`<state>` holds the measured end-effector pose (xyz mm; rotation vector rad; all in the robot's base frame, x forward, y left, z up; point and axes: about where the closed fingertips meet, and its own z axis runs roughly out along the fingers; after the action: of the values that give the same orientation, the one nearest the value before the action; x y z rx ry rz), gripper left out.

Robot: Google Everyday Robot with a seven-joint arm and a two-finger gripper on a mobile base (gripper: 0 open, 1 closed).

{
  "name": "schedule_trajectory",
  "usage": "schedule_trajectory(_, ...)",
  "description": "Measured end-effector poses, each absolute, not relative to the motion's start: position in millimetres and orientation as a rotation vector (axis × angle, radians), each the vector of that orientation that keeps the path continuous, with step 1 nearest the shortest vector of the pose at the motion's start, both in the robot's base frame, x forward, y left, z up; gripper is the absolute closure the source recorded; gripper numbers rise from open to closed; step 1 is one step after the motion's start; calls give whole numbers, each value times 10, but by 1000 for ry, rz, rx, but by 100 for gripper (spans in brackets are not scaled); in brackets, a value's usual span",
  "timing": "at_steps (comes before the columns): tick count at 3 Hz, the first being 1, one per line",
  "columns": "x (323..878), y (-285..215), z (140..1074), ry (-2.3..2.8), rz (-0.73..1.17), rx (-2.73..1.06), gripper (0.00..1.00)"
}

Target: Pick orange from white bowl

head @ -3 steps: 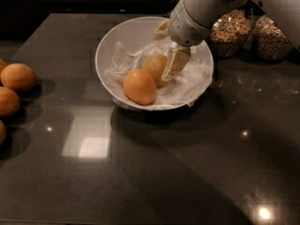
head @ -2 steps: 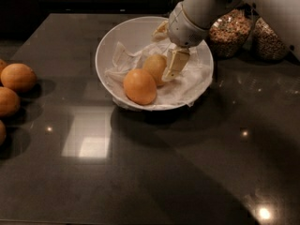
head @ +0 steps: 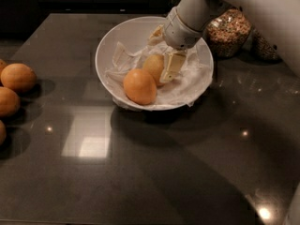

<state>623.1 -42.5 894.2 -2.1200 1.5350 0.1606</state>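
The white bowl (head: 199,86), wide and lined with crumpled white paper, stands at the back middle of the dark countertop. Two fruits lie in it. The orange (head: 153,65), paler and yellowish, lies at the bowl's centre. A deeper, brighter orange fruit (head: 139,86) lies in front of it to the left. My gripper (head: 163,55) reaches down into the bowl from the upper right and sits right against the pale orange, over its right and far sides. The orange rests on the paper.
Glass jars of grains (head: 228,31) stand just behind the bowl on the right. A group of darker oranges (head: 18,77) lies at the left edge of the counter. My white arm (head: 253,8) crosses the upper right corner.
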Motion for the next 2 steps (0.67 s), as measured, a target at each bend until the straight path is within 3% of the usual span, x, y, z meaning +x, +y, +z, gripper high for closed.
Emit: schedule_trajectory(2,6320,-442,8744,1553,187,-2148,25)
